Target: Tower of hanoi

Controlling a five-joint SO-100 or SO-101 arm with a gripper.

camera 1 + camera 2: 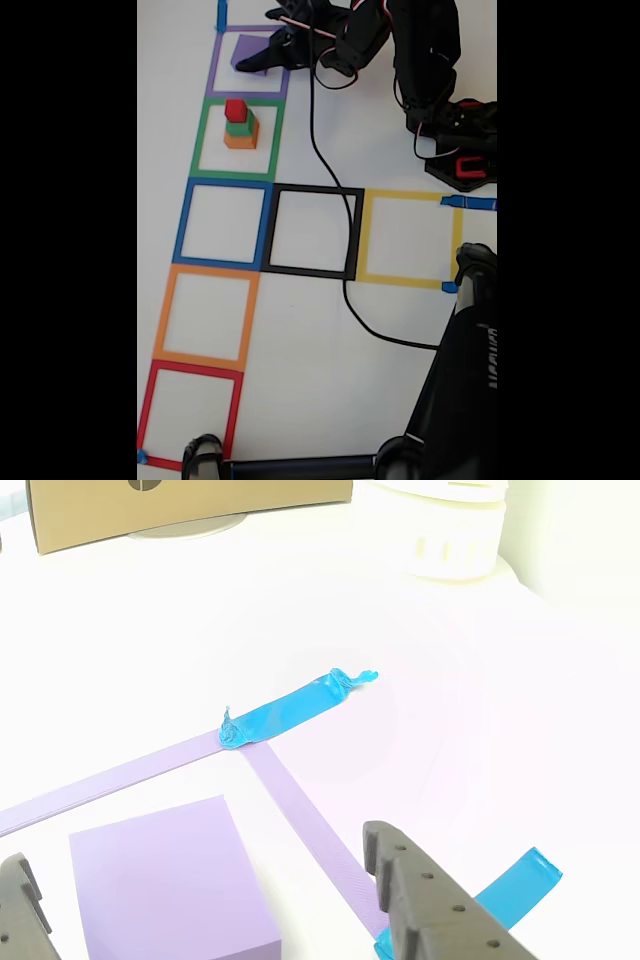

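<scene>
The purple cube sits inside the purple tape square at the top of the fixed view. My gripper reaches in from the right and stands open around it. In the other view the purple cube lies between the two dark fingers, with a gap on each side, and my gripper is not closed on it. An orange cube, with a green cube on it and a red cube on top, forms a stack in the green tape square.
Blue, black, yellow, orange and red tape squares lie on the white table. A black cable crosses the black square. A black stand fills the lower right. A cardboard box and a white container stand far back.
</scene>
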